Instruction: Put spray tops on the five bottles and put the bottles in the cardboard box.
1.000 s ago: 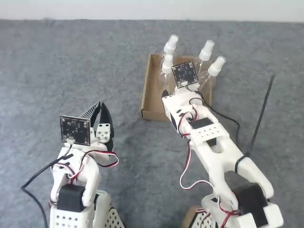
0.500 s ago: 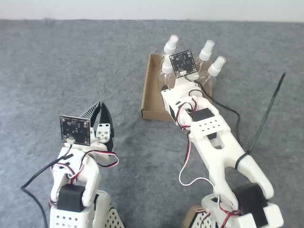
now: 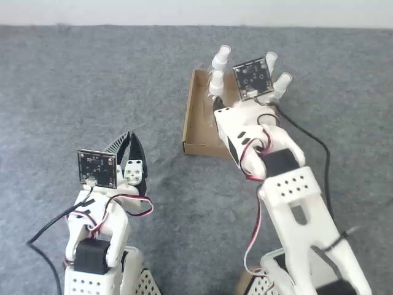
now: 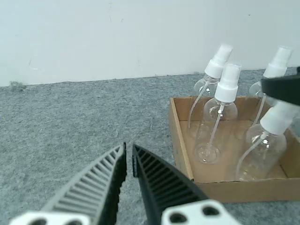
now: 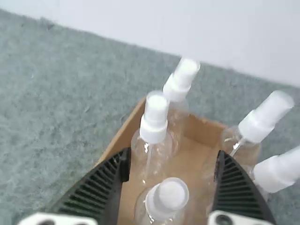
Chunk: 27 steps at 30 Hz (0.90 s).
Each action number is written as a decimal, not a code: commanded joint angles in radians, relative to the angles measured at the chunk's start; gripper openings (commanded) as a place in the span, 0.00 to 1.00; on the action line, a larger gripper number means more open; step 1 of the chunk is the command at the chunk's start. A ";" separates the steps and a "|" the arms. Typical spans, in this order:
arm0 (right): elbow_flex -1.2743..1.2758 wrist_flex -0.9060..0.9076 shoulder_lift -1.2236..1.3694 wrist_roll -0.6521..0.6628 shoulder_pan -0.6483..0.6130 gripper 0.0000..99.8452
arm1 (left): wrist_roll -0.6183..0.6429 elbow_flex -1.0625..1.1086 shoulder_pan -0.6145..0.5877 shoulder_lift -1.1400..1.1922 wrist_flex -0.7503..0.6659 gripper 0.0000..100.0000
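All five clear plastic bottles (image 5: pixel 153 117) with white spray tops (image 5: pixel 180 80) stand in the shallow brown cardboard box (image 4: pixel 243 190), so the task looks nearly done: the right gripper (image 5: pixel 172 153), spread open astride the nearest bottle (image 5: pixel 166 199), likely needs only a straight lift clear, while the left gripper (image 4: pixel 129 147) rests pinched shut on nothing above the grey carpet (image 3: pixel 92 80).

High cam is fixed above and behind both arms (image 3: pixel 288 184), looking down the table (image 3: pixel 92 80) toward the far wall (image 3: pixel 123 11). Left wrist cam looks low past the left gripper (image 4: pixel 129 147) at the cardboard box (image 4: pixel 180 136) from well off. Right wrist cam sits close over that same box, also in the high view.
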 commanded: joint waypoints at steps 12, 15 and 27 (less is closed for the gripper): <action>-0.020 0.361 -0.349 0.018 0.139 0.23 | 0.002 0.004 -0.005 -0.011 -0.038 0.01; 0.026 0.460 -0.437 0.018 0.182 0.23 | 0.002 0.045 -0.009 -0.011 -0.103 0.01; 0.428 0.595 -0.901 0.212 0.378 0.23 | -0.233 0.041 -0.051 -0.012 -0.137 0.01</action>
